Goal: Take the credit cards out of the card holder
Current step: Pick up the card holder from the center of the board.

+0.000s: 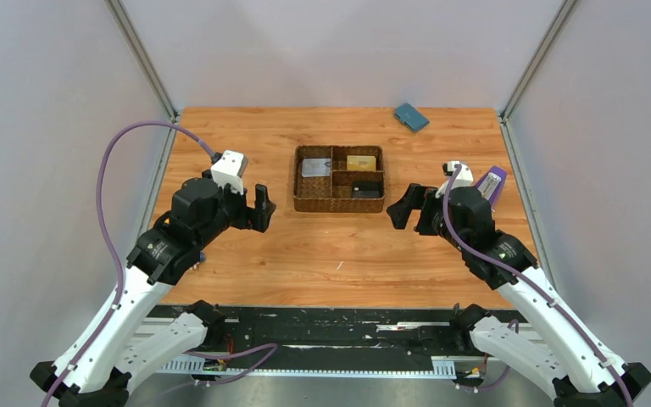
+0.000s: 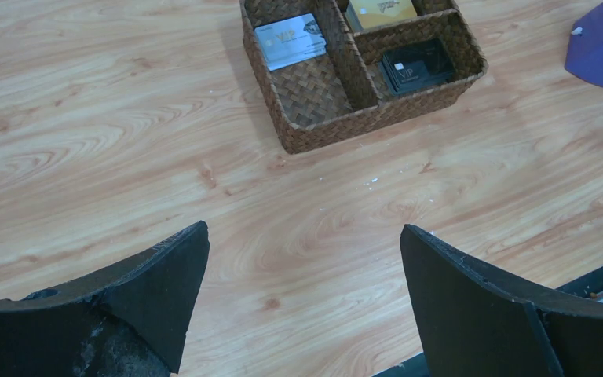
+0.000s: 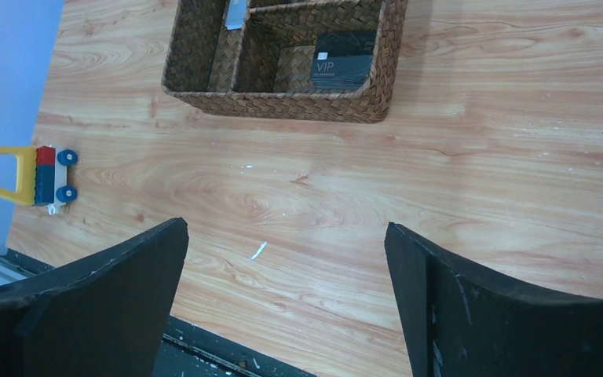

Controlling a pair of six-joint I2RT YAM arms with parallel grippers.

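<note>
Credit cards (image 1: 361, 162) lie in the woven tray (image 1: 339, 206); card holder (image 1: 410, 116) closed (far edge); left gripper (image 2: 305, 230) and right gripper (image 3: 286, 226) spread, empty; the work seems not yet begun.

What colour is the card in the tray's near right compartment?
The card is black with pale lettering; best in the right wrist view.
</note>
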